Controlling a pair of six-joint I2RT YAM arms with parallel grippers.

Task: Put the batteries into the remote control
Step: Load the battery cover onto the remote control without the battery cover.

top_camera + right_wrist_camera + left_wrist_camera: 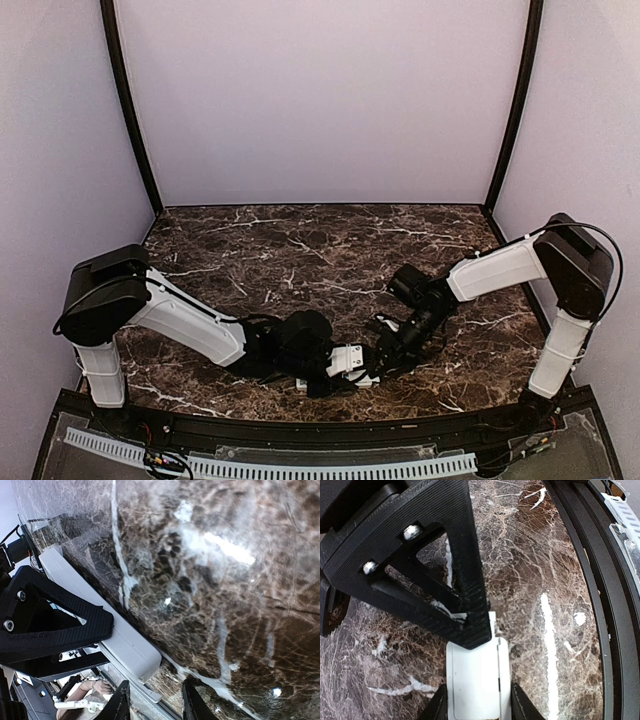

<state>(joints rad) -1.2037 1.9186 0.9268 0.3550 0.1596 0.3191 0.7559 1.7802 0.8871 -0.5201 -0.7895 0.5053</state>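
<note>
Remote control (476, 680): white handset lying flat on the marble table (300, 250), close to the near edge and about midway between left and right; only a plain white face with one seam shows, so which side is up cannot be told
Left gripper (479, 709): clenched across the width of the remote control, one finger on each long side; judged purpose is to pin the handset so it cannot slide or twist while the other arm works on it
Right gripper (152, 702): jaws parted, nothing seen between the tips; it reaches in from the right, and in the left wrist view one of its fingers sits over the free end of the handset; contact cannot be confirmed
Batteries: not visible in any view; position cannot be told
Step in hand: judged as preparing the handset, loading not yet done
Risk: a push on the free end may lever the handset against the left grip
Table: dark veined marble, glossy with glare; a loose handset would likely skid on it, hence the clamp
Enclosure walls (320, 100): plain pale panels beyond the far edge
</note>
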